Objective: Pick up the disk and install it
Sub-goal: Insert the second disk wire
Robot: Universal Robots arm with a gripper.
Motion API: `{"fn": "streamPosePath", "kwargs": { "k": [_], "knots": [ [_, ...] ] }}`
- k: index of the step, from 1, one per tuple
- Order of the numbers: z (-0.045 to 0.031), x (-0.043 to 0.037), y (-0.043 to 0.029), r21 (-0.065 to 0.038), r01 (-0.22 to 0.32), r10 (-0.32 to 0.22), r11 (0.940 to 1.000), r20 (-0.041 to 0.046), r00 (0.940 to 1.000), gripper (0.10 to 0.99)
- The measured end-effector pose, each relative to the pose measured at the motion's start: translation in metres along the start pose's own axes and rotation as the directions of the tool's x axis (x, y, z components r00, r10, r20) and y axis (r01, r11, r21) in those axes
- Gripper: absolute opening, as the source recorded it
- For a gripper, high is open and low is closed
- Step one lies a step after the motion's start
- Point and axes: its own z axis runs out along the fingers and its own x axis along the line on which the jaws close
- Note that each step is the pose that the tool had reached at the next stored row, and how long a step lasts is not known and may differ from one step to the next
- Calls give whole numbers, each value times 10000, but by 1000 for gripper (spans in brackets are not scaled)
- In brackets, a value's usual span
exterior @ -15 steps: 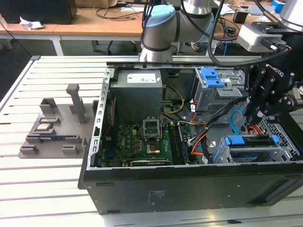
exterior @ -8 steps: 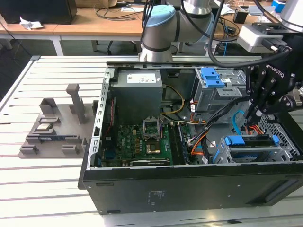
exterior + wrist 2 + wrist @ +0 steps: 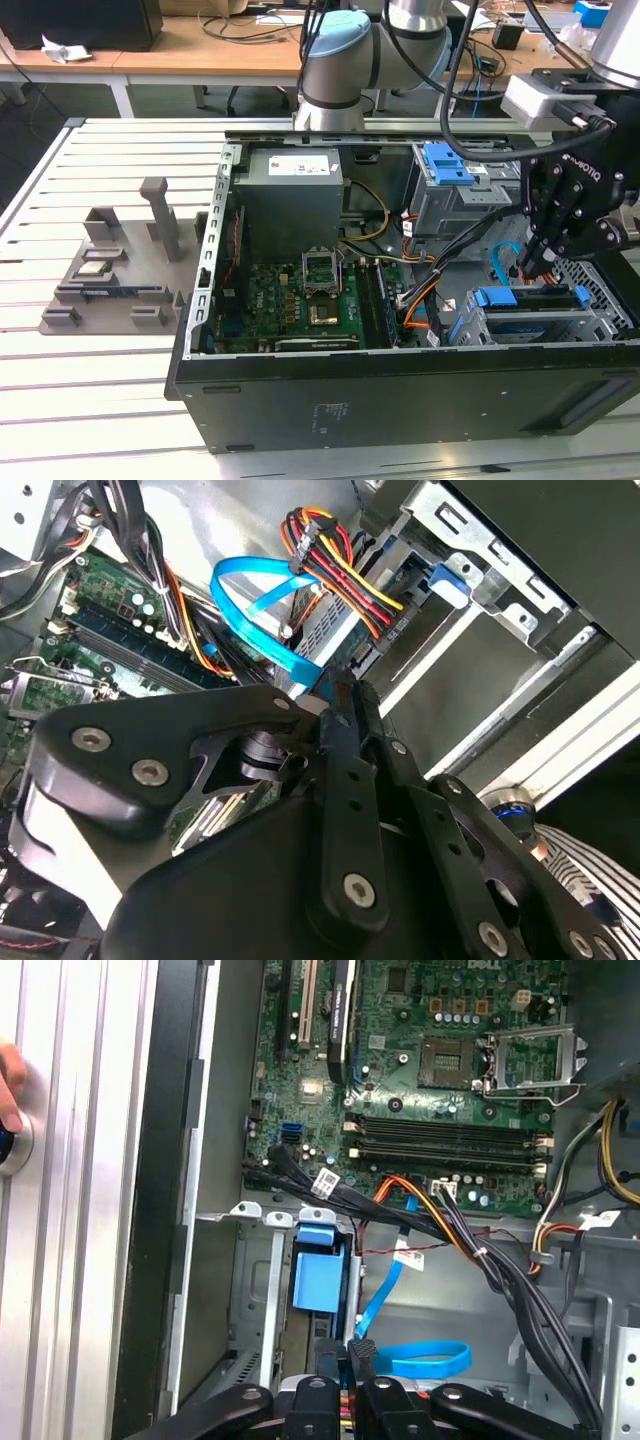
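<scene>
The disk (image 3: 530, 297) sits low at the front corner of the open computer case (image 3: 350, 400), on the exterior view's right. Its bright blue plastic carrier appears to lie across the top of the grey sheet-metal drive cage (image 3: 520, 325), though you cannot tell whether it is fully seated. Your hand (image 3: 527, 268) hangs just above it, its black jointed fingers drawn together to a narrow tip, with something thin held between them. The main hazard is cabling. In the second wrist view a flat, glossy blue data cable (image 3: 255, 610) loops right by the fingertips (image 3: 340, 695), and a bundle of red, yellow and black power wires (image 3: 340, 565) crosses close behind it. These are soft and springy, so a finger could hook one and tug a connector. The cage itself is thin, hard-edged perforated metal, and a carrier pressed in crooked would likely bind on its rails. A slip sideways risks the bare motherboard (image 3: 300, 300).
</scene>
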Motion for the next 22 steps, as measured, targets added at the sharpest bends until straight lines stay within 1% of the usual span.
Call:
{"fn": "streamPosePath", "kwargs": {
  "k": [3, 9, 16, 20, 22],
  "knots": [
    [25, 24, -8, -2, 3, -3, 10000, -20, 10000, 161],
    [66, 57, -51, -3, 1, -1, 10000, -38, 10000, 161],
    [108, 63, -91, -3, 0, 0, 10000, -42, 10000, 161],
    [151, 61, -93, -6, -1, 1, 10000, -51, 10000, 161],
    [165, 60, -94, -2, 0, 0, 10000, -34, 10000, 161]
  ]
}}
